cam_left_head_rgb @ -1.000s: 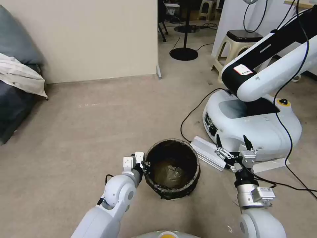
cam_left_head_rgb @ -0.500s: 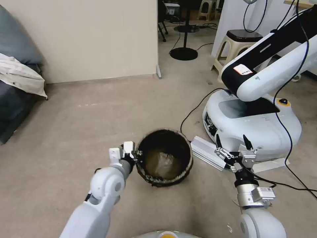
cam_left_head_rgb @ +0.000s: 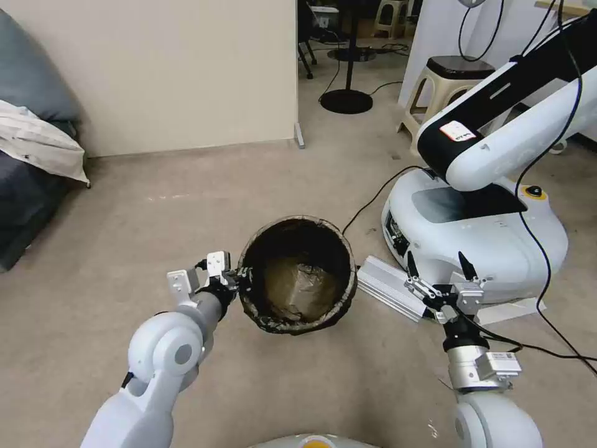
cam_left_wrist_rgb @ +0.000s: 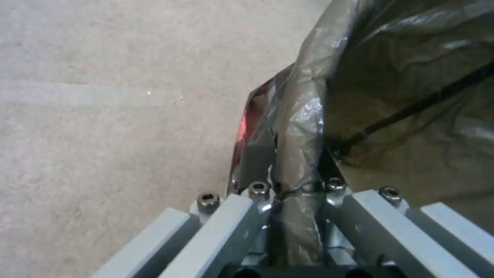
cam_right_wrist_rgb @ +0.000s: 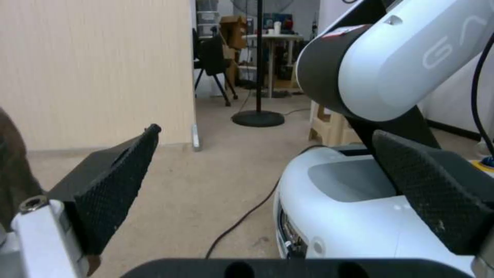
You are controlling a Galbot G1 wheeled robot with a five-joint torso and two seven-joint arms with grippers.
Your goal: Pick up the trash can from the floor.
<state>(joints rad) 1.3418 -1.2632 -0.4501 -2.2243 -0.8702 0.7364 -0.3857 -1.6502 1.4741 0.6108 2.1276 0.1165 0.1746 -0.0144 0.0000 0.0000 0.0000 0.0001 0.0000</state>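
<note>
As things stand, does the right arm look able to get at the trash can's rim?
Probably yes. The right gripper hangs open beside the trash can, with only a low metal rail and a cable on the floor between them. The left gripper is clamped on the opposite side of the rim, leaving the near side free.

Your trash can (cam_left_head_rgb: 297, 277) wears a thin, crinkled plastic bag, dark brown and glossy where its folds catch light. The floor (cam_left_head_rgb: 186, 224) looks matt and faintly grainy, with pale scuffs. On the left gripper (cam_left_wrist_rgb: 296, 200) you see smooth grey metal bars and shiny steel screw heads. The right gripper (cam_right_wrist_rgb: 268, 185) has matt black pads (cam_right_wrist_rgb: 110, 189) with a rough, knurled texture, and the other robot's base (cam_left_head_rgb: 479, 236) behind them is smooth glossy white plastic.
</note>
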